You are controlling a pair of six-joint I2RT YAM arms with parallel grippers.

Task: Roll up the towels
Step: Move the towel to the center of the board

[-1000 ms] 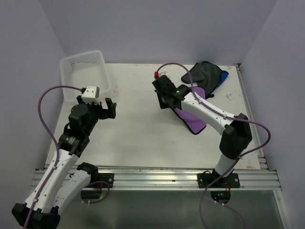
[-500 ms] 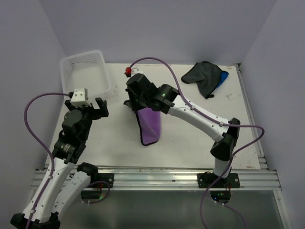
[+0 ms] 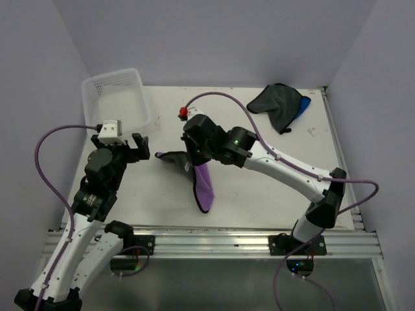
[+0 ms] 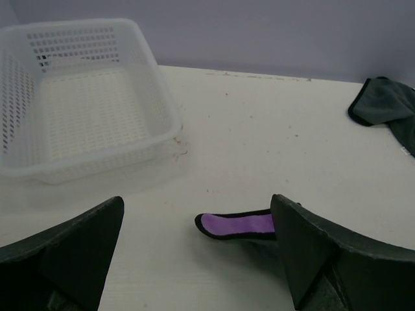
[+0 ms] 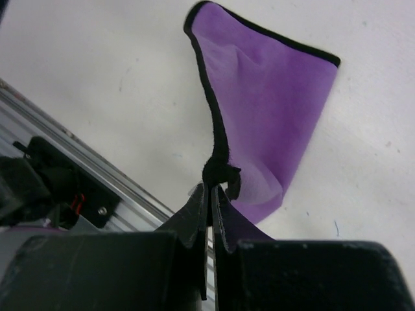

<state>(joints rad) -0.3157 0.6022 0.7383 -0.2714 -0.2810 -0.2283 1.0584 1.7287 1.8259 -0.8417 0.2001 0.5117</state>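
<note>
The purple towel [image 3: 205,188] with its black hem hangs from my right gripper [image 3: 193,166] at the table's middle, its lower end trailing toward the front rail. In the right wrist view the gripper [image 5: 213,189] is shut on a bunched black hem of that towel [image 5: 272,97]. A purple corner [image 4: 237,224] pokes out just left of my left gripper's right finger [image 4: 337,259]. My left gripper [image 3: 139,148] stands open and empty to the left of the towel. The dark grey towel [image 3: 275,100] lies bunched at the back right with the blue towel [image 3: 304,103] peeking from under it.
The clear plastic tub [image 3: 117,97] stands at the back left, also in the left wrist view [image 4: 84,103]. The metal front rail [image 5: 78,168] runs along the table's near edge. Purple cables loop above both arms.
My right arm has carried the purple towel from the right middle of the table leftward to the centre, where it now hangs higher. The left arm has shifted slightly, still open.
</note>
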